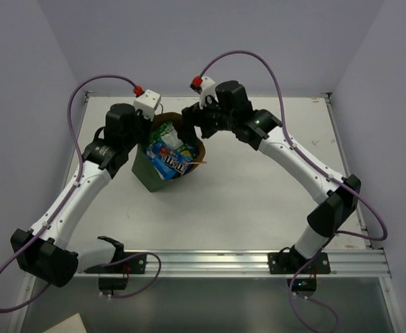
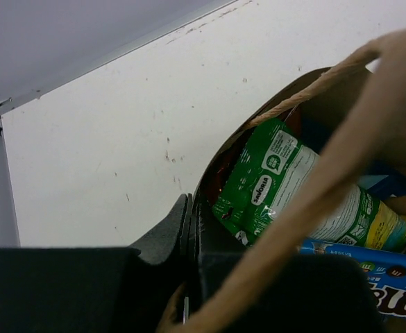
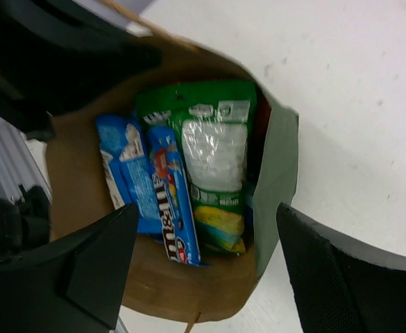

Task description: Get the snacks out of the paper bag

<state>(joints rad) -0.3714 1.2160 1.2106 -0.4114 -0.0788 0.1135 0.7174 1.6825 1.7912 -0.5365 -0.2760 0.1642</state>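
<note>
The dark green paper bag [image 1: 144, 172] leans to the right, left of the table's middle, its mouth open. Inside lie a green packet [image 3: 216, 149], a blue-and-white packet [image 3: 123, 173] and a slim blue bar [image 3: 171, 205]; other snacks are hidden beneath. A red sliver [image 2: 223, 173] shows beside the green packet [image 2: 272, 180]. My left gripper [image 1: 152, 130] is shut on the bag's back-left rim [image 2: 209, 173], with a tan loop handle [image 2: 341, 139] crossing its view. My right gripper [image 3: 208, 208] is wide open and empty above the bag's mouth, and shows in the top view [image 1: 193, 126].
The white table [image 1: 258, 194] has grey walls at the back and both sides. An aluminium rail [image 1: 258, 260] with the arm bases runs along the near edge. The bag's green side wall [image 3: 275, 173] lies just inside my right gripper's right finger.
</note>
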